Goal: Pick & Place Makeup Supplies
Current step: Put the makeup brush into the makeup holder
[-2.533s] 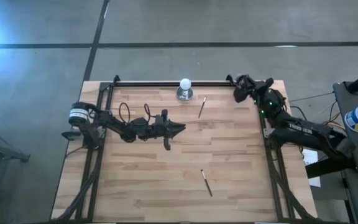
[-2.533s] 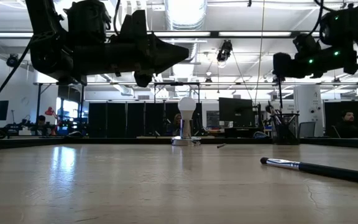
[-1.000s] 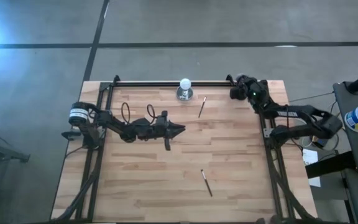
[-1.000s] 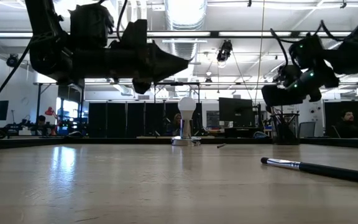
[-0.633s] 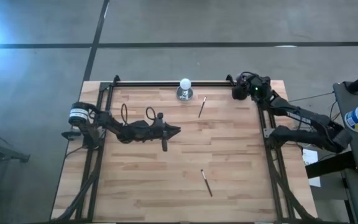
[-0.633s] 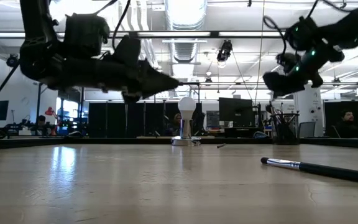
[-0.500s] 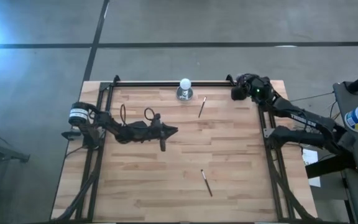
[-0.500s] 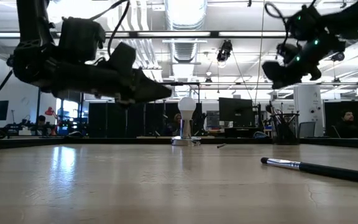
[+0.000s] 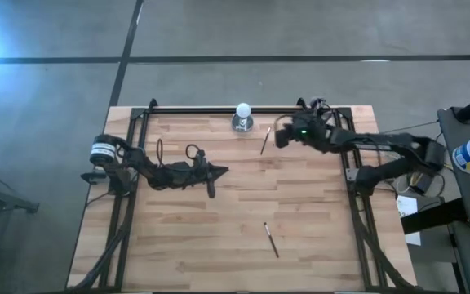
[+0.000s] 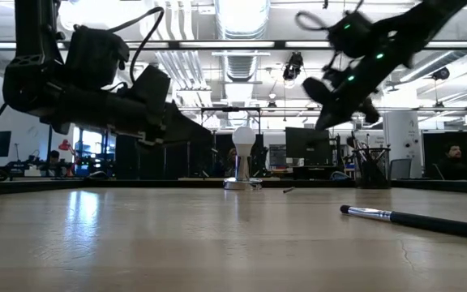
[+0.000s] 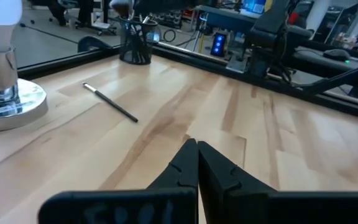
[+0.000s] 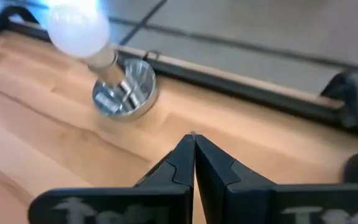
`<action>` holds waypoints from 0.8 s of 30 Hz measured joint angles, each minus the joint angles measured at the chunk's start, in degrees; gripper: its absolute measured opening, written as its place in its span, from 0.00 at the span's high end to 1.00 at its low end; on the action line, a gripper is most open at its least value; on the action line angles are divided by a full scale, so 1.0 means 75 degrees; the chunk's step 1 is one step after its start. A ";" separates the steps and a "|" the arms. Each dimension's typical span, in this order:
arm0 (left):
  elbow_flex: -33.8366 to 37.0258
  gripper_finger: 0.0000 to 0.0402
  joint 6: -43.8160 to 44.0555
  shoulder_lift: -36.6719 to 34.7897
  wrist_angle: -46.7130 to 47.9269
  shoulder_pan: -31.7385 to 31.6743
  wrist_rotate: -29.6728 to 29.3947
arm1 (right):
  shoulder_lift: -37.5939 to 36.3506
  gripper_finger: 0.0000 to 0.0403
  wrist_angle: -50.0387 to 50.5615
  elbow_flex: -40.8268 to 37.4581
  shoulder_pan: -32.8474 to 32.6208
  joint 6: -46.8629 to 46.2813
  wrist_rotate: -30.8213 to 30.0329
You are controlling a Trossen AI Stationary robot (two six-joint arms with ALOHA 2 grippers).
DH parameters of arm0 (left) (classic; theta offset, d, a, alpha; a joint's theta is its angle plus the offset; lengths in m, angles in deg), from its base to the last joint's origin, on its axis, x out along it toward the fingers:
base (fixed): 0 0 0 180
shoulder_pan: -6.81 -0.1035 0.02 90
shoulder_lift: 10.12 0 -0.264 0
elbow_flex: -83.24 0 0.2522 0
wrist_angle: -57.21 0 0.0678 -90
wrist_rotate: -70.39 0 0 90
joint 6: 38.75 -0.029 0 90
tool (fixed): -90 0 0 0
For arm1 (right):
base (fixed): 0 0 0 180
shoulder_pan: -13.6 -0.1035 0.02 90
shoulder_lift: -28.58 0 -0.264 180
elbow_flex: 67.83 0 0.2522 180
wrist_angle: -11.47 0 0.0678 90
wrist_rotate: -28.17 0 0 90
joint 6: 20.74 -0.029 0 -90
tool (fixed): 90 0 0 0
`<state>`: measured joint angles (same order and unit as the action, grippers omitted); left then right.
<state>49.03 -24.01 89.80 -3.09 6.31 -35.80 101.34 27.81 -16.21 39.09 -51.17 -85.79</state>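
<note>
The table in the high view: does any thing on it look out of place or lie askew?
Two slim makeup sticks lie loose and slanted on the wood table: one stick beside the white ball on a silver base, another brush alone near the front. Nothing looks spilled or damaged.

A robotics lab: open hall with ceiling ducts (image 10: 237, 61) and monitors (image 10: 306, 146).

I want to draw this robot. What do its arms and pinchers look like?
Both arms are black and jointed. The left arm has looping black cables and a white-labelled base. The right arm shows a small green light. The left gripper and right gripper each have two pointed black fingers.
</note>
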 joint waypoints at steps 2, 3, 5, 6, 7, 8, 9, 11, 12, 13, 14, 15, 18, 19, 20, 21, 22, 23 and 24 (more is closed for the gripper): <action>-0.0015 1.00 0.0050 0.0000 -0.0009 0.0052 -0.0003 | 0.0645 0.98 0.0071 0.0337 -0.0055 -0.0340 0.0034; -0.0015 1.00 0.0048 0.0000 -0.0007 0.0082 -0.0003 | 0.0954 0.97 0.0085 0.0493 -0.0055 -0.0424 0.0108; -0.0005 1.00 0.0019 0.0000 -0.0005 0.0133 -0.0003 | 0.1578 0.95 0.0088 0.0820 -0.0032 -0.0667 0.0378; 0.0001 1.00 -0.0010 0.0000 -0.0002 0.0147 -0.0003 | 0.1883 0.93 0.0091 0.0991 -0.0001 -0.0767 0.0508; 0.0002 1.00 -0.0041 0.0000 0.0003 0.0155 -0.0003 | 0.2170 0.91 0.0121 0.1165 0.0047 -0.0845 0.0624; 0.0002 1.00 -0.0075 0.0000 0.0003 0.0164 -0.0003 | 0.2453 0.89 0.0226 0.1367 0.0085 -0.0914 0.0670; 0.0002 1.00 -0.0095 0.0000 0.0003 0.0167 -0.0003 | 0.2729 0.87 0.0389 0.1577 0.0131 -0.0961 0.0669; 0.0002 1.00 -0.0095 0.0000 0.0003 0.0167 -0.0003 | 0.3216 0.83 0.0901 0.1987 0.0249 -0.1087 0.0620; 0.0002 1.00 -0.0097 0.0000 0.0006 0.0168 -0.0003 | 0.3417 0.81 0.1156 0.2170 0.0297 -0.1128 0.0583; 0.0002 1.00 -0.0098 0.0000 0.0006 0.0173 -0.0006 | 0.3605 0.78 0.1301 0.2325 0.0348 -0.1164 0.0523; 0.0002 1.00 -0.0098 0.0000 0.0014 0.0184 -0.0017 | 0.3766 0.76 0.1381 0.2456 0.0379 -0.1209 0.0439; 0.0002 1.00 -0.0100 0.0000 0.0026 0.0195 -0.0021 | 0.3906 0.75 0.1403 0.2548 0.0382 -0.1236 0.0387; 0.0002 1.00 -0.0102 0.0000 0.0053 0.0202 -0.0020 | 0.4228 0.70 0.1382 0.2768 0.0405 -0.1302 0.0381; 0.0002 1.00 -0.0104 0.0000 0.0053 0.0202 -0.0020 | 0.4315 0.69 0.1382 0.2822 0.0402 -0.1321 0.0384; 0.0002 1.00 -0.0104 0.0000 0.0058 0.0202 -0.0020 | 0.4405 0.68 0.1390 0.2864 0.0402 -0.1342 0.0384; 0.0002 1.00 -0.0104 0.0000 0.0055 0.0202 -0.0020 | 0.4488 0.68 0.1406 0.2910 0.0402 -0.1351 0.0382; 0.0002 1.00 -0.0107 0.0000 0.0055 0.0202 -0.0020 | 0.4559 0.67 0.1402 0.2963 0.0405 -0.1357 0.0382; 0.0002 1.00 -0.0104 0.0000 0.0058 0.0202 -0.0020 | 0.4614 0.67 0.1396 0.3000 0.0405 -0.1383 0.0380; 0.0002 1.00 -0.0107 0.0000 0.0060 0.0202 -0.0019 | 0.4673 0.67 0.1398 0.3038 0.0405 -0.1416 0.0364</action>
<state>49.05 -24.82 89.80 -2.64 7.82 -35.94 136.39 38.30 6.57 42.13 -61.80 -83.06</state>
